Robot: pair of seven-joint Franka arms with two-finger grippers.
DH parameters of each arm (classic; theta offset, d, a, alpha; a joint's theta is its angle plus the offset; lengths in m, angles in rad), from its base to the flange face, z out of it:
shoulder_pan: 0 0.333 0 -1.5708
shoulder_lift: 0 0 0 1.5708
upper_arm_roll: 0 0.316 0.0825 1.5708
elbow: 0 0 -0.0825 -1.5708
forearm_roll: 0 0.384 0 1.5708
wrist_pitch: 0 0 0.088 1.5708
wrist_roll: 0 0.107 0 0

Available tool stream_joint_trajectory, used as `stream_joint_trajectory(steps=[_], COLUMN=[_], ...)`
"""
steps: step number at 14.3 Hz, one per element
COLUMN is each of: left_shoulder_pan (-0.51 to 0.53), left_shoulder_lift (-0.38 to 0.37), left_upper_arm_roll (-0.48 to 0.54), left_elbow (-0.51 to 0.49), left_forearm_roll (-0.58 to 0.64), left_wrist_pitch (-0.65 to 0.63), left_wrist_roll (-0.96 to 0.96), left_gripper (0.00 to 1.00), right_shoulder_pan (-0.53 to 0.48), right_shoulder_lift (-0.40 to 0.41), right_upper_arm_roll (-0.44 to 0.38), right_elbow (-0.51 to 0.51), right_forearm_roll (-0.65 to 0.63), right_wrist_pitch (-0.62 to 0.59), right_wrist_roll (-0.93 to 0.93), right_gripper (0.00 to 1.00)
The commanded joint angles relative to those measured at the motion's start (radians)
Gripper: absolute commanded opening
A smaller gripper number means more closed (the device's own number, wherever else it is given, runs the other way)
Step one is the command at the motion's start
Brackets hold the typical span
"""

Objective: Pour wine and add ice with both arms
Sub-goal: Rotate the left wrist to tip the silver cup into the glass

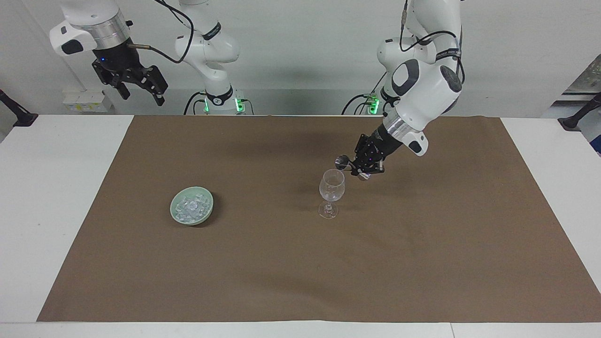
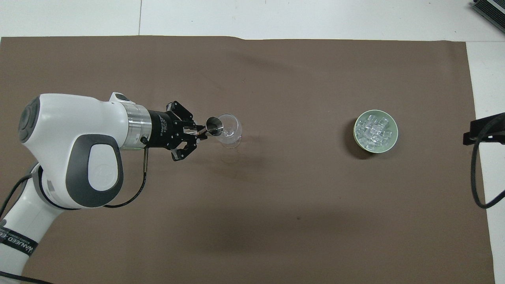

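A clear stemmed glass (image 1: 332,188) stands upright on the brown mat (image 1: 300,272), toward the left arm's end; it also shows in the overhead view (image 2: 230,133). My left gripper (image 1: 358,169) is shut on a small metal jigger (image 1: 342,162) and holds it tilted just above the glass rim; the overhead view shows the gripper (image 2: 200,132) and the jigger (image 2: 215,126) at the rim's edge. The ice (image 1: 190,206) fills a pale green bowl (image 1: 206,215) toward the right arm's end. My right gripper (image 1: 143,96) is open and empty, waiting high up by its base.
The mat (image 2: 276,221) covers most of the white table (image 1: 56,197). The bowl (image 2: 395,136) of ice (image 2: 374,130) and the glass are the only things on it. A black cable (image 2: 475,173) hangs at the edge at the right arm's end.
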Motion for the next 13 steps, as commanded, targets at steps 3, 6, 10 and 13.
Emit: stream_joint_trajectory(steps=[3,6,10,13], left_shoulder_pan=[-0.043,-0.064,-0.081,-0.086], left_shoulder_lift=[-0.024,-0.023,-0.015,-0.015], left_upper_arm_roll=[0.021,0.021,0.021,0.021], left_elbow=[0.003,0.012,0.029,0.033], left_forearm_roll=[0.109,0.182,0.256,0.320], left_wrist_pitch=[0.015,0.015,0.013,0.009], left_wrist_roll=[-0.110,-0.169,-0.235,-0.279], left_gripper=[0.00,0.00,0.00,0.00], right_shoulder_pan=[-0.009,-0.009,-0.009,-0.009], right_shoulder_lift=[-0.014,-0.014,-0.013,-0.014], right_upper_arm_roll=[0.005,0.005,0.005,0.005], right_elbow=[-0.008,-0.008,-0.010,-0.008], right_forearm_roll=[0.008,0.008,0.008,0.008], right_wrist_pitch=[-0.004,-0.004,-0.004,-0.004], right_wrist_roll=[-0.023,-0.023,-0.023,-0.023], right_gripper=[1.00,1.00,1.00,1.00])
